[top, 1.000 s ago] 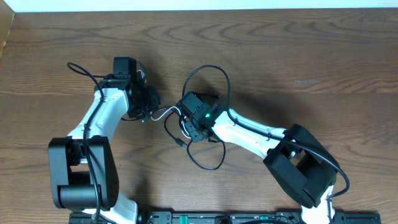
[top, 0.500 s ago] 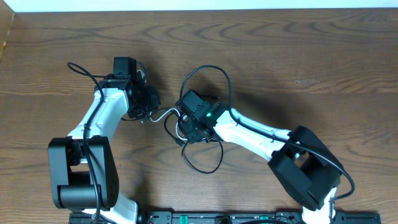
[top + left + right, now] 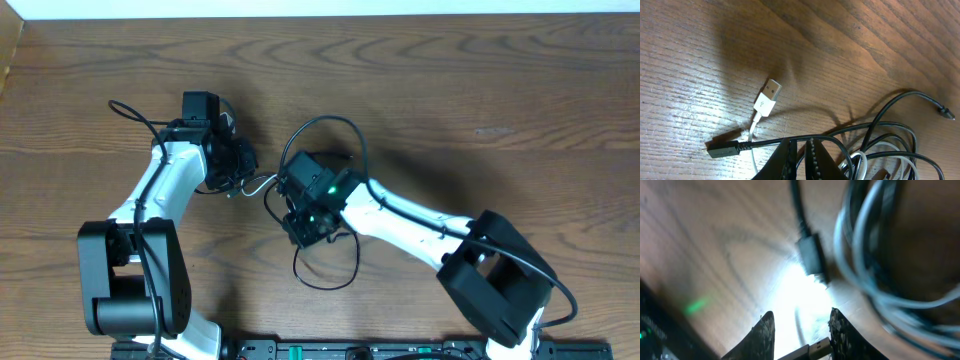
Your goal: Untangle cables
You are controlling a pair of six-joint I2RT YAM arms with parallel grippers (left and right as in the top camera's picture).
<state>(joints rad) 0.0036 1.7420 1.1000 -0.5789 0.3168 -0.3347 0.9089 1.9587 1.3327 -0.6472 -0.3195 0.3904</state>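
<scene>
The right claw (image 3: 801, 314) has shifted left and narrowed, dragging the black loop (image 3: 325, 286) toward me, so slack is coming out of the cables (image 3: 880, 145), which lie bunched mid-counter. A plug (image 3: 807, 350) sits between its part-open fingers; whether it grips, I cannot tell. The left claw (image 3: 801, 144) is closed tight at the bundle. A white USB plug (image 3: 768, 95) lies loose on the counter (image 3: 880, 30). Crossed strands block a clean pull.

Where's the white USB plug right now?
Left wrist view, left of centre: the white USB plug lies on the table just ahead of the left gripper, with a black plug nearby, lower-left in frame.
</scene>
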